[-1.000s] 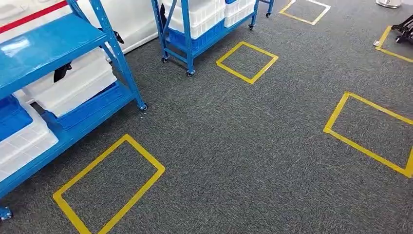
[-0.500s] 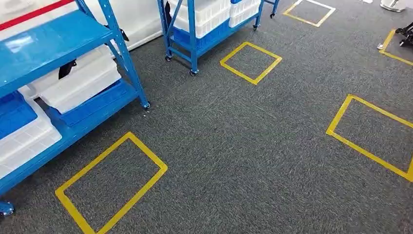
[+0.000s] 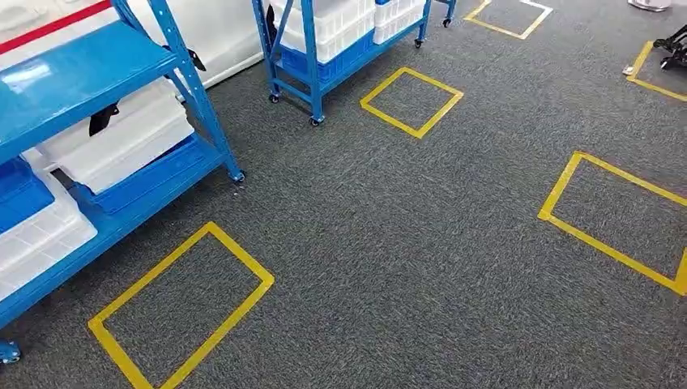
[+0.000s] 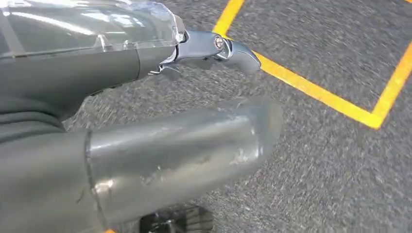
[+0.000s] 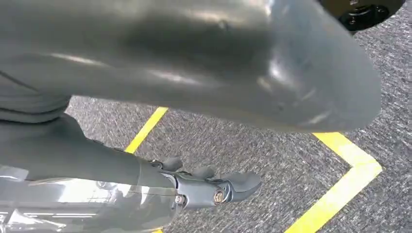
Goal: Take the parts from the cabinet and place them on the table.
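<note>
So over on the far left in the head view there's a blue shelving rack (image 3: 97, 61) on little casters, and its lower levels hold white plastic bins (image 3: 121, 138) sitting in blue trays (image 3: 20, 190); if the parts are anywhere they're in those bins, but honestly I can't make out any contents from this angle. Just in front of that rack, a yellow tape rectangle (image 3: 182, 304) is marked on the grey carpet (image 3: 389, 243). Moving right, a second blue rack (image 3: 312, 49) stands further back, also loaded with white bins (image 3: 332, 24) over a blue tray, and right beside it is another yellow tape square (image 3: 411, 101). Further right, a bigger tape outline (image 3: 616, 219) runs off the edge, with two more taped corners up near the top. In the left wrist view, the left hand (image 4: 145, 97) hangs over the carpet next to a tape line, thumb and fingers apart with nothing in them. The right wrist view is pretty much the same deal: the right hand (image 5: 194, 121) is empty, fingers apart from the thumb, above carpet and a taped corner.
</note>
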You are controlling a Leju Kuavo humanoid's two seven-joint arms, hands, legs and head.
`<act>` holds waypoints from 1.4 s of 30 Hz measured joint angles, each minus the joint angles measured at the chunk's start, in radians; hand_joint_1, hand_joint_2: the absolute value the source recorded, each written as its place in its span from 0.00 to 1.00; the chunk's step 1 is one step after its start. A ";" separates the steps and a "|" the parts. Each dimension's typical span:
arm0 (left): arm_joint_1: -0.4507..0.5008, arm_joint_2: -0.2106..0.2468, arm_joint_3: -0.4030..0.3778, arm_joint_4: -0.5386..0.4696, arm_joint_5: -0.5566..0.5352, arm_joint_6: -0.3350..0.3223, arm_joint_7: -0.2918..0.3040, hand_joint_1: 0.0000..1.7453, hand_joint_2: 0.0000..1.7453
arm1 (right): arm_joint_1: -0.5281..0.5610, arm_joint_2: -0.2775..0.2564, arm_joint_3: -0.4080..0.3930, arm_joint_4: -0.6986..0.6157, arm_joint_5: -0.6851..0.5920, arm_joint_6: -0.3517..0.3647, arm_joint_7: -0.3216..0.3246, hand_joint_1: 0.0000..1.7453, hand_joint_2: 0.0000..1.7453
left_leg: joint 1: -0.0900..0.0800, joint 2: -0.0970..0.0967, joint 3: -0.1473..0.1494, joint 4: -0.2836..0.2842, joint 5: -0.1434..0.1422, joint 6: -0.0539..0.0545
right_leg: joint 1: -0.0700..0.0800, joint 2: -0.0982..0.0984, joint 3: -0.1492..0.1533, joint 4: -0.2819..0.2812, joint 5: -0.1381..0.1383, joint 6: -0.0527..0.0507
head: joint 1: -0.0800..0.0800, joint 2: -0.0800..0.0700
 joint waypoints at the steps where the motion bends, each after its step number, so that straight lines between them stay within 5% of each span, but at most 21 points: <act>1: 0.002 0.000 -0.027 0.000 0.006 0.005 0.000 0.00 0.00 | 0.000 0.000 -0.002 0.000 0.000 0.001 0.000 0.00 0.00 | 0.000 -0.001 -0.003 0.002 0.003 0.007 | -0.002 0.000 -0.001 -0.002 0.002 0.006 | 0.000 0.000; 5: 0.014 0.008 -0.102 0.000 0.004 0.017 0.000 0.00 0.00 | 0.000 0.000 -0.007 -0.002 0.001 0.005 0.001 0.00 0.00 | 0.006 0.002 0.007 -0.018 0.018 0.033 | -0.008 0.001 -0.001 0.009 -0.007 0.028 | 0.001 0.000; 9: 0.017 0.015 -0.151 0.004 -0.002 0.019 0.000 0.00 0.00 | 0.001 0.000 -0.007 -0.004 0.007 0.006 0.002 0.00 0.00 | 0.002 0.002 -0.001 -0.019 0.022 0.044 | -0.008 0.003 -0.129 0.269 -0.146 0.035 | 0.007 0.000; 10: 0.019 0.016 -0.158 0.006 -0.002 0.019 0.000 0.00 0.00 | 0.003 0.000 -0.007 -0.003 0.008 0.007 0.003 0.00 0.00 | 0.002 0.002 -0.001 -0.018 0.022 0.043 | -0.009 0.003 -0.147 0.302 -0.146 0.036 | 0.007 0.000; 12: 0.021 0.017 -0.171 0.009 -0.002 0.019 0.000 0.00 0.00 | 0.005 0.000 -0.007 -0.004 0.009 0.007 0.005 0.00 0.00 | 0.002 0.000 0.002 -0.017 0.020 0.042 | -0.012 0.003 -0.111 0.226 -0.080 0.036 | 0.007 0.000; 14: 0.020 0.017 -0.178 0.010 -0.003 0.019 0.001 0.00 0.00 | 0.006 0.000 -0.007 -0.007 0.010 0.008 0.007 0.00 0.00 | 0.002 -0.003 0.006 -0.014 0.016 0.035 | -0.013 0.003 -0.018 0.043 0.008 0.029 | 0.007 0.000; 15: 0.020 0.017 -0.180 0.011 -0.005 0.019 0.001 0.00 0.00 | 0.006 0.000 -0.007 -0.009 0.012 0.010 0.007 0.00 0.00 | -0.003 -0.003 0.004 -0.009 0.012 0.029 | -0.009 0.004 0.002 0.000 -0.003 0.026 | 0.007 0.000; 18: 0.020 0.020 -0.191 0.013 -0.018 0.017 0.000 0.00 0.00 | 0.007 0.000 -0.007 -0.011 0.017 0.014 0.008 0.00 0.00 | -0.001 -0.003 0.001 -0.008 0.012 0.012 | -0.003 0.005 -0.003 -0.002 0.001 0.015 | 0.005 0.000; 20: 0.023 0.022 -0.209 0.013 -0.056 0.093 0.000 0.00 0.00 | 0.008 0.002 -0.007 -0.013 0.026 0.020 0.008 0.00 0.00 | 0.003 -0.003 -0.001 0.000 0.002 0.001 | -0.010 0.002 0.002 -0.017 0.011 -0.001 | 0.005 0.000; 21: 0.025 0.022 -0.229 0.013 -0.053 0.123 0.000 0.00 0.00 | 0.008 0.002 -0.007 -0.015 0.030 0.021 0.008 0.00 0.00 | 0.005 -0.003 -0.013 0.033 -0.025 -0.002 | -0.009 0.002 0.002 -0.019 0.012 -0.005 | 0.001 0.000; 23: 0.025 0.027 -0.270 0.013 -0.019 0.096 0.000 0.00 0.00 | 0.008 0.002 -0.008 -0.017 0.033 0.024 0.008 0.00 0.00 | 0.008 -0.003 -0.083 0.186 -0.108 -0.011 | -0.007 -0.001 0.001 -0.018 0.011 -0.010 | -0.003 0.000; 25: 0.030 0.027 -0.299 0.011 0.014 0.055 0.000 0.00 0.00 | 0.009 0.002 -0.008 -0.018 0.036 0.024 0.008 0.00 0.00 | 0.008 -0.003 -0.139 0.307 -0.144 -0.015 | -0.006 -0.002 0.001 -0.017 0.010 -0.011 | -0.004 0.000; 27: 0.042 0.028 -0.339 0.003 0.063 0.014 0.000 0.00 0.00 | 0.009 0.003 -0.008 -0.018 0.042 0.025 0.008 0.00 0.00 | 0.010 -0.003 -0.112 0.248 -0.088 -0.015 | -0.006 0.000 0.004 -0.016 0.009 -0.011 | -0.003 0.000; 29: 0.050 0.037 -0.397 -0.004 0.106 -0.028 0.000 0.00 0.00 | 0.009 0.005 -0.008 -0.018 0.048 0.030 0.008 0.00 0.00 | 0.010 -0.002 -0.022 0.062 0.006 -0.010 | -0.006 0.001 0.008 -0.013 0.006 -0.007 | -0.004 0.000; 30: 0.051 0.044 -0.423 -0.004 0.121 -0.053 0.000 0.00 0.00 | 0.009 0.005 -0.008 -0.018 0.050 0.031 0.008 0.00 0.00 | 0.009 -0.001 0.004 0.004 0.004 -0.006 | -0.005 0.001 0.008 -0.012 0.004 -0.004 | -0.003 0.000; 34: 0.060 0.068 -0.508 -0.004 0.167 -0.147 0.000 0.00 0.00 | 0.008 0.006 -0.007 -0.018 0.061 0.037 0.008 0.00 0.00 | -0.003 -0.003 0.000 -0.005 0.007 0.017 | -0.005 0.001 0.007 -0.013 0.006 0.018 | -0.003 0.000; 35: 0.062 0.073 -0.523 -0.003 0.168 -0.163 0.000 0.00 0.00 | 0.008 0.006 -0.007 -0.018 0.064 0.039 0.009 0.00 0.00 | 0.008 -0.003 0.010 -0.020 0.017 0.030 | -0.001 0.000 0.006 -0.008 0.001 0.026 | -0.002 0.000; 37: 0.062 0.081 -0.544 0.000 0.169 -0.177 0.000 0.00 0.00 | 0.009 0.005 -0.007 -0.018 0.065 0.040 0.010 0.00 0.00 | 0.006 0.000 0.008 -0.025 0.024 0.041 | -0.006 0.003 -0.027 0.067 -0.057 0.029 | 0.003 0.000; 39: 0.065 0.089 -0.564 0.000 0.170 -0.188 0.000 0.00 0.00 | 0.009 0.005 -0.007 -0.018 0.066 0.041 0.010 0.00 0.00 | 0.004 0.001 0.003 -0.025 0.024 0.043 | -0.008 0.003 -0.104 0.227 -0.136 0.033 | 0.004 0.000; 40: 0.067 0.092 -0.574 0.001 0.176 -0.189 0.000 0.00 0.00 | 0.011 0.006 -0.007 -0.018 0.066 0.041 0.010 0.00 0.00 | 0.003 0.001 0.001 -0.023 0.024 0.043 | -0.008 0.003 -0.133 0.285 -0.150 0.035 | 0.004 0.000; 42: 0.071 0.096 -0.586 0.002 0.185 -0.184 0.000 0.00 0.00 | 0.015 0.005 -0.007 -0.019 0.066 0.042 0.012 0.00 0.00 | 0.003 0.000 0.001 -0.019 0.023 0.042 | -0.009 0.003 -0.116 0.249 -0.102 0.034 | 0.004 0.000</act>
